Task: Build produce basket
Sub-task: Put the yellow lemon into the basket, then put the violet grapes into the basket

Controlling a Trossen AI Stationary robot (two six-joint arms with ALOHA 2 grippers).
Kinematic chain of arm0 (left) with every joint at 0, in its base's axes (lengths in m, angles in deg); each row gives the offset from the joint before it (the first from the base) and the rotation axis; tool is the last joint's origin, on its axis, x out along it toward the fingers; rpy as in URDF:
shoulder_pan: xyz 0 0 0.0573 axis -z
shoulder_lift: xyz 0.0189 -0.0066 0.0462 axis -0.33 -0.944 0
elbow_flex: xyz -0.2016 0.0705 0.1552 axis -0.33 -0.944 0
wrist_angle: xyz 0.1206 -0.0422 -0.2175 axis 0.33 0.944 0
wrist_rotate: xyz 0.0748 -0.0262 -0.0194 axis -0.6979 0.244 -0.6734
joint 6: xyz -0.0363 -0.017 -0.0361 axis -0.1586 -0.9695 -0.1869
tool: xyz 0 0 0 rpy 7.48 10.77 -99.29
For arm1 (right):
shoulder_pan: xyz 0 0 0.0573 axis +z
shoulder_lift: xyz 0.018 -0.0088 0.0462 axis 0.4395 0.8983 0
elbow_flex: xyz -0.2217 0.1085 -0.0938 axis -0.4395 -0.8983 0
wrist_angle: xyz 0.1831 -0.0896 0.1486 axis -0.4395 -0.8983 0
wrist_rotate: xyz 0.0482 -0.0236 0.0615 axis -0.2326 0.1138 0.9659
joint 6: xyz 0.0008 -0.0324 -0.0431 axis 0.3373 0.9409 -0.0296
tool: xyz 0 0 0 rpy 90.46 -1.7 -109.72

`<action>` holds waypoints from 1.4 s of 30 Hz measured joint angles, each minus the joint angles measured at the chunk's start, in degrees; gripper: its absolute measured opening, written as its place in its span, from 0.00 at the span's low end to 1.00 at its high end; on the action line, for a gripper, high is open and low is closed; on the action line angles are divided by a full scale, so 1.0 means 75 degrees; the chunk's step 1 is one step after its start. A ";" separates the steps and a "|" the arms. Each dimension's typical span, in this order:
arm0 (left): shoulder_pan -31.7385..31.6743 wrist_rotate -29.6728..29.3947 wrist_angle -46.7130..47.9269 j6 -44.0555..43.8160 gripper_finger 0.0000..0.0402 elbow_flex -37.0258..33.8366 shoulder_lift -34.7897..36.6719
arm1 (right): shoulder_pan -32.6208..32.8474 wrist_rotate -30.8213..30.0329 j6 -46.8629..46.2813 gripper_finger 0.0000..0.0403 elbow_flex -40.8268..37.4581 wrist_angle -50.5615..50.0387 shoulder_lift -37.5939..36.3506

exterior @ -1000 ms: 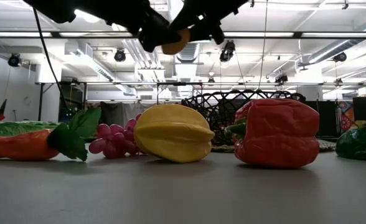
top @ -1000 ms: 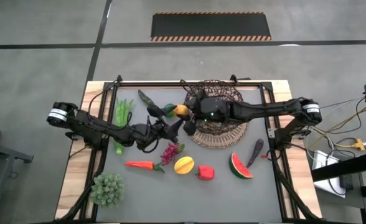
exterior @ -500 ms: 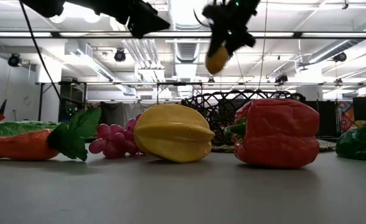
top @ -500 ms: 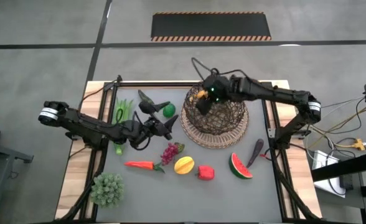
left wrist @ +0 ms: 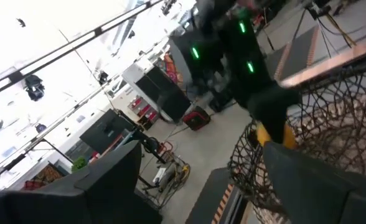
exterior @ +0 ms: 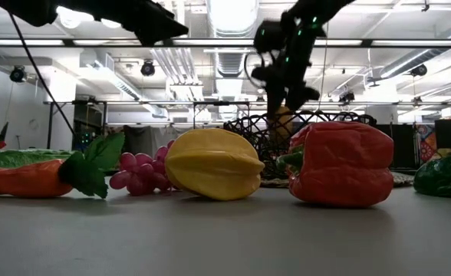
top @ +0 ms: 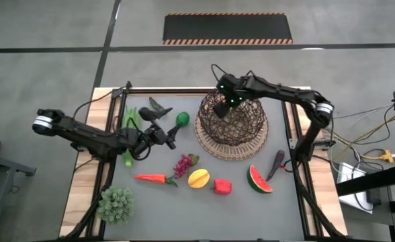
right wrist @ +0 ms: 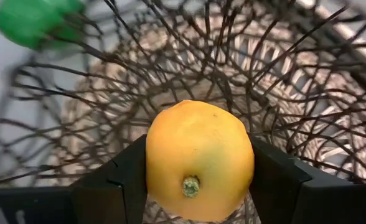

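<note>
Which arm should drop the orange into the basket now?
Right. Its gripper already holds the orange between its fingers, over the far side of the basket. The left gripper is off beside the lime, outside the basket.

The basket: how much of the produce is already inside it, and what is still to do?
Nothing shows lying in the basket yet. The right gripper holds the orange over its rim, jaws shut on it. Left on the table: lime, grapes, carrot, starfruit, pepper, watermelon, eggplant, beans. The left gripper waits nearby.
</note>
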 joint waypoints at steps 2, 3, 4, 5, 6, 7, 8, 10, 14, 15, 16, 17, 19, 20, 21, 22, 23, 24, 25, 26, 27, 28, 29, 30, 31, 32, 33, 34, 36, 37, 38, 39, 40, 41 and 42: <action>0.0000 -0.0001 -0.0020 -0.0008 0.79 -0.0103 0.0171 | -0.0115 0.0019 0.0113 0.50 0.0000 0.0009 0.0315; 0.0000 -0.0002 -0.0012 -0.0037 0.79 -0.0130 0.0229 | -0.0170 0.0019 0.0168 0.50 0.0000 0.0038 0.0469; 0.0000 0.0004 -0.0011 -0.0075 0.79 -0.0143 0.0262 | -0.0239 0.0022 0.0215 0.50 -0.0004 0.0060 0.0611; 0.0000 0.0004 -0.0003 -0.0139 0.79 -0.0155 0.0293 | -0.0284 0.0018 0.0245 0.50 -0.0006 0.0083 0.0755; 0.0000 0.0005 0.0008 -0.0170 0.79 -0.0158 0.0321 | -0.0326 0.0016 0.0257 0.50 -0.0006 0.0132 0.0884; 0.0000 0.0007 -0.0001 -0.0188 0.79 -0.0158 0.0337 | -0.0380 0.0018 0.0273 0.50 -0.0006 0.0204 0.0974; 0.0000 0.0010 -0.0012 -0.0190 0.79 -0.0158 0.0344 | -0.0422 0.0007 0.0313 0.50 -0.0006 0.0242 0.1062; 0.0000 0.0021 -0.0004 -0.0190 0.79 -0.0158 0.0333 | -0.0483 -0.0043 0.0368 0.50 -0.0006 0.0375 0.1192; 0.0000 0.0021 -0.0002 -0.0190 0.79 -0.0158 0.0326 | -0.0556 -0.0046 0.0370 0.50 -0.0006 0.0606 0.1325; 0.0000 0.0024 -0.0001 -0.0190 0.79 -0.0158 0.0326 | -0.0557 -0.0048 0.0370 0.50 -0.0006 0.0643 0.1332; 0.0000 0.0024 -0.0001 -0.0190 0.79 -0.0158 0.0326 | -0.0561 -0.0059 0.0370 0.50 -0.0006 0.0642 0.1332; 0.0000 0.0024 -0.0001 -0.0190 0.79 -0.0158 0.0326 | -0.0563 -0.0118 0.0393 0.50 -0.0006 0.0636 0.1332; 0.0000 0.0024 -0.0001 -0.0190 0.79 -0.0157 0.0326 | -0.0554 -0.0373 0.0456 0.52 -0.0006 0.0645 0.1332; 0.0000 0.0024 0.0001 -0.0190 0.79 -0.0155 0.0326 | -0.0554 -0.0489 0.0470 0.53 -0.0006 0.0645 0.1332; 0.0000 0.0024 0.0002 -0.0190 0.79 -0.0155 0.0326 | -0.0554 -0.0529 0.0472 0.56 -0.0006 0.0648 0.1332; 0.0000 0.0027 -0.0001 -0.0190 0.79 -0.0155 0.0326 | -0.0554 -0.0529 0.0472 0.58 -0.0006 0.0648 0.1332; 0.0000 0.0025 -0.0001 -0.0190 0.79 -0.0155 0.0326 | -0.0554 -0.0532 0.0472 0.61 -0.0006 0.0648 0.1332; 0.0000 0.0027 0.0002 -0.0190 0.79 -0.0155 0.0326 | -0.0554 -0.0535 0.0475 0.64 -0.0006 0.0648 0.1332; 0.0000 0.0027 0.0002 -0.0190 0.79 -0.0155 0.0326 | -0.0554 -0.0535 0.0475 0.67 -0.0006 0.0652 0.1332; 0.0000 0.0027 0.0001 -0.0190 0.79 -0.0155 0.0326 | -0.0554 -0.0535 0.0475 0.70 -0.0006 0.0662 0.1332; 0.0000 0.0027 0.0002 -0.0190 0.79 -0.0155 0.0326 | -0.0554 -0.0535 0.0478 0.73 -0.0006 0.0672 0.1332; 0.0000 0.0027 0.0002 -0.0190 0.79 -0.0155 0.0326 | -0.0554 -0.0535 0.0478 0.75 -0.0006 0.0677 0.1332; 0.0000 0.0027 0.0001 -0.0190 0.79 -0.0155 0.0326 | -0.0554 -0.0535 0.0478 0.77 -0.0006 0.0675 0.1332; 0.0000 0.0027 0.0002 -0.0190 0.79 -0.0155 0.0326 | -0.0554 -0.0535 0.0481 0.79 -0.0003 0.0671 0.1332; 0.0000 0.0027 0.0002 -0.0190 0.79 -0.0155 0.0326 | -0.0554 -0.0535 0.0489 0.80 0.0011 0.0656 0.1329; 0.0000 0.0027 0.0002 -0.0190 0.79 -0.0155 0.0326 | -0.0554 -0.0535 0.0496 0.81 0.0038 0.0645 0.1329; 0.0000 0.0029 0.0002 -0.0190 0.79 -0.0155 0.0326 | -0.0554 -0.0533 0.0499 0.82 0.0073 0.0638 0.1318; 0.0000 0.0030 0.0002 -0.0190 0.79 -0.0155 0.0326 | -0.0554 -0.0533 0.0512 0.82 0.0108 0.0608 0.1287; 0.0000 0.0030 0.0002 -0.0190 0.79 -0.0155 0.0326 | -0.0554 -0.0531 0.0556 0.82 0.0187 0.0536 0.1183; 0.0000 0.0030 0.0002 -0.0192 0.79 -0.0155 0.0326 | -0.0554 -0.0531 0.0553 0.82 0.0236 0.0504 0.1123; 0.0000 0.0030 0.0002 -0.0195 0.79 -0.0155 0.0326 | -0.0554 -0.0529 0.0551 0.82 0.0290 0.0435 0.1051; 0.0000 0.0030 -0.0001 -0.0197 0.79 -0.0155 0.0326 | -0.0554 -0.0532 0.0551 0.82 0.0347 0.0327 0.0989; 0.0000 0.0030 -0.0001 -0.0199 0.79 -0.0155 0.0326 | -0.0554 -0.0529 0.0554 0.81 0.0398 0.0222 0.0913; 0.0001 0.0030 0.0001 -0.0202 0.79 -0.0155 0.0326 | -0.0554 -0.0529 0.0554 0.81 0.0461 0.0115 0.0834; 0.0003 0.0031 0.0002 -0.0235 0.79 -0.0155 0.0326 | -0.0554 -0.0529 0.0554 0.81 0.0520 0.0003 0.0744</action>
